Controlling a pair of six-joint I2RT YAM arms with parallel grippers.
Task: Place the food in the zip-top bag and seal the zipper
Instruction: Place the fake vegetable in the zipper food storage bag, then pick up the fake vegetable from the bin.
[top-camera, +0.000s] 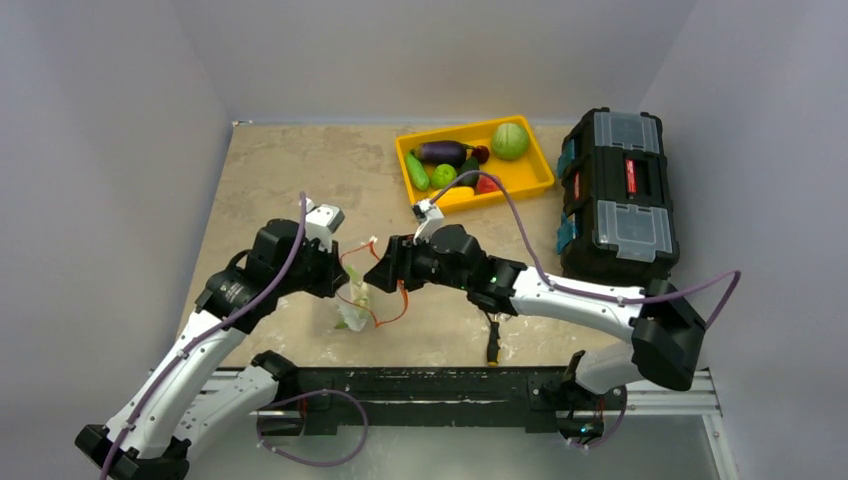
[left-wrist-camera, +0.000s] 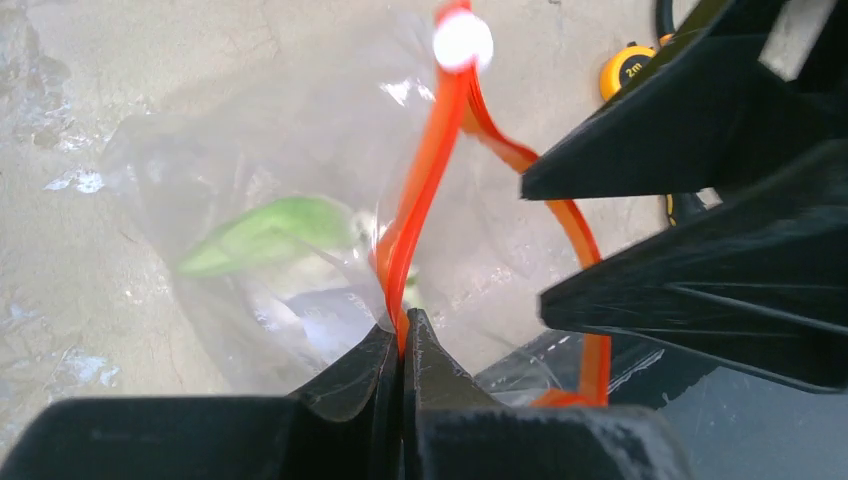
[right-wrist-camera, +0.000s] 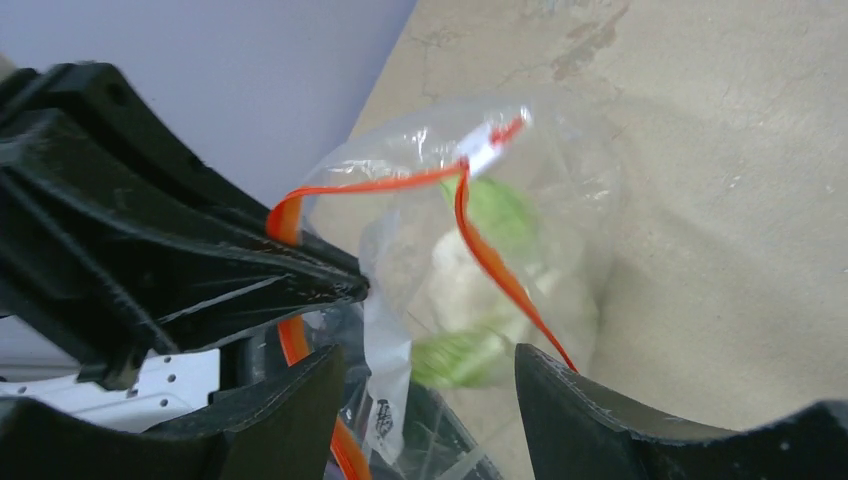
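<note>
zipper pinch by left tool: all three cams.

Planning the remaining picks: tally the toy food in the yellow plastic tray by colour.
Green: 4 (round cabbage, long cucumber, small lime, dark avocado)
Purple: 1 (eggplant)
Red: 1 (wedge)
Yellow: 1 (piece by the tray's near edge)
Total: 7 clear; smaller pieces between them too small to tell.

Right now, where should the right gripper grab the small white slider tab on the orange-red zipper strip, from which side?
Pinch the small white slider tab where both tracks of the orange-red zipper strip meet, at the clear plastic bag's far end. Come from the open right gripper's side: the left gripper clamps the middle of the strip's left side, likely blocking that approach.
</note>
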